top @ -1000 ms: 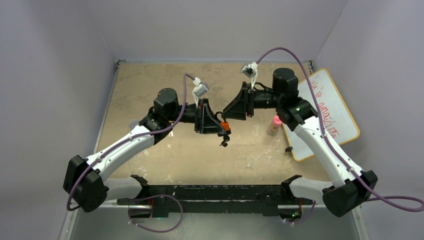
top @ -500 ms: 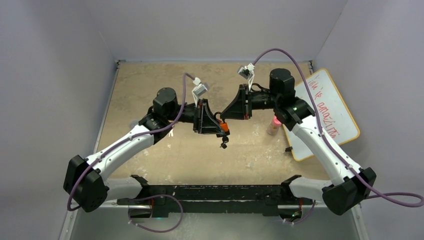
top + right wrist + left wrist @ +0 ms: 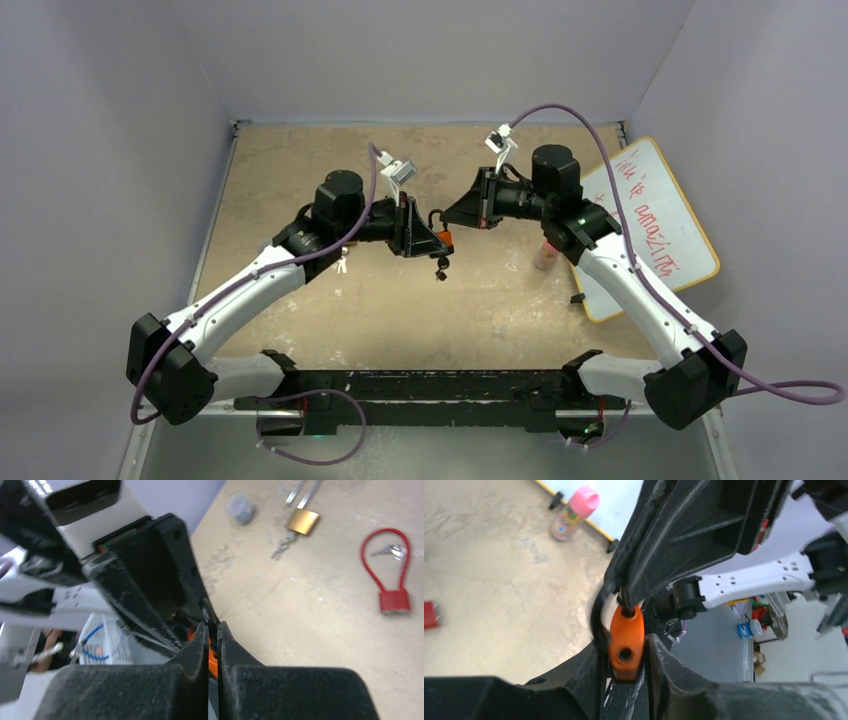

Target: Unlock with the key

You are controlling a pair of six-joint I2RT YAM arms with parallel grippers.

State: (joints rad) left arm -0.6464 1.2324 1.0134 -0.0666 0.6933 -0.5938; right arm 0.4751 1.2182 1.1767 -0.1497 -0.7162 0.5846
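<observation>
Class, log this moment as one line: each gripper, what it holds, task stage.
left gripper: clamped on orange lock | right gripper: shut at the lock's top end, held item unclear | stage: lock visibly open

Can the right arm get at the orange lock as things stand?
Likely yes: the left pincer holds the lock up facing it, and the right pincer has its shut tips right at the lock, nothing between.

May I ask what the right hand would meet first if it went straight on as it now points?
Most likely the orange lock held in the left hand: it sits just beyond the shut right hand, though whether they touch is unclear.
</observation>
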